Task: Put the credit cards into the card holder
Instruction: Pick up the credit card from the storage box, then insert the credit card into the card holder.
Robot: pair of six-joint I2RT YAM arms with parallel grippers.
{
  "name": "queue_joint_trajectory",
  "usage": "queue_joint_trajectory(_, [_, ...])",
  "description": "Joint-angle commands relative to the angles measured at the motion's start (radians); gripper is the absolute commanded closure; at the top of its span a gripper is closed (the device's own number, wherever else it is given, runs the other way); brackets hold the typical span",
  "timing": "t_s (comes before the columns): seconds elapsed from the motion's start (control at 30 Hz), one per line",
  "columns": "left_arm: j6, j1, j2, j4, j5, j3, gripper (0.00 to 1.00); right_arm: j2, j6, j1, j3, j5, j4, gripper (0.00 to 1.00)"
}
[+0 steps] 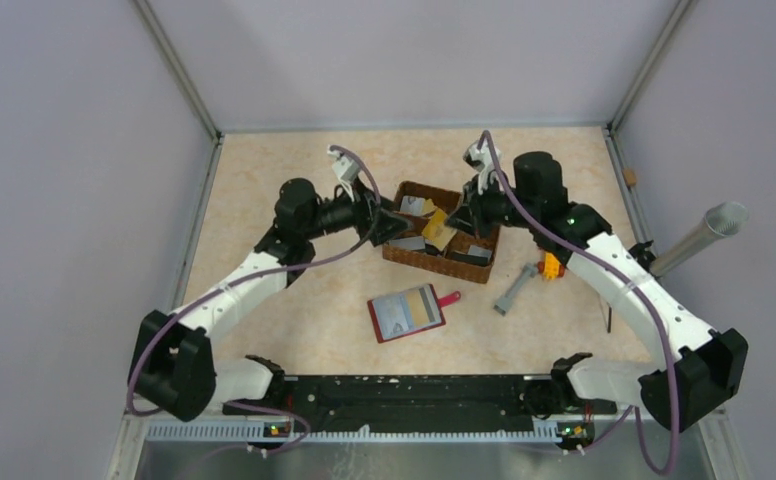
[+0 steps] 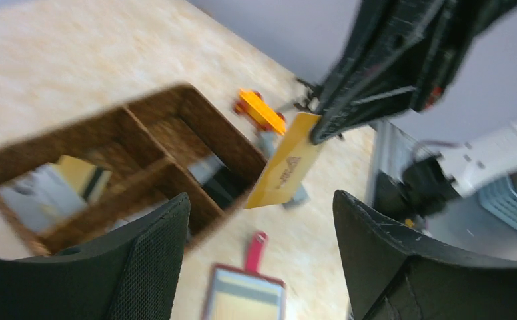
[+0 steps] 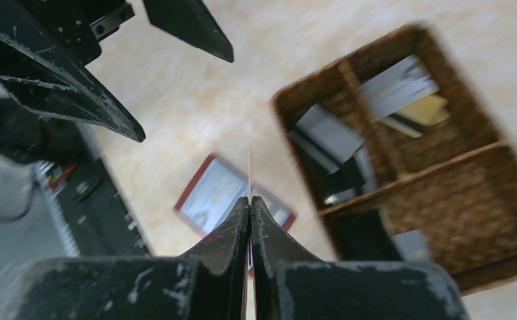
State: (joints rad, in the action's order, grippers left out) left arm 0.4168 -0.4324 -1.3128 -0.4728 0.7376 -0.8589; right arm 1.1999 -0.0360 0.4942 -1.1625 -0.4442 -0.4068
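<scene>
Presently: one gold-tan credit card (image 2: 284, 167), thin and flat, with dark print on its face. My right gripper (image 3: 250, 198) is clamped on one end of it, above the wicker basket (image 1: 434, 264) toward the table's (image 1: 284, 200) far edge. The card holder (image 1: 407, 312), dark red, lies open toward the near edge. My left gripper (image 2: 261, 200) is spread wide, facing the card. The wrist views are blurred and the print is unreadable. The other cards (image 1: 416, 206) in the basket are partly hidden.

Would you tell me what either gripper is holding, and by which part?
The right gripper pinches a gold-tan card by its upper end; the left gripper holds nothing.
</scene>
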Motion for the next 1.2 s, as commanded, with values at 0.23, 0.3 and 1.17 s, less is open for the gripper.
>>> queue_joint_trajectory(0.23, [-0.077,-0.198,0.181,0.428,0.093,0.156,0.20,0.042,-0.033,0.027,0.107,-0.514,-0.133,1.00])
queue_joint_trajectory(0.3, [-0.058,-0.203,0.199,0.418,0.093,0.193,0.19,0.056,-0.037,0.034,0.126,-0.566,-0.116,1.00])
queue_joint_trajectory(1.17, [0.516,-0.277,0.118,-0.260,0.175,0.479,1.00,0.218,-0.083,0.099,0.119,-0.559,0.007,0.83])
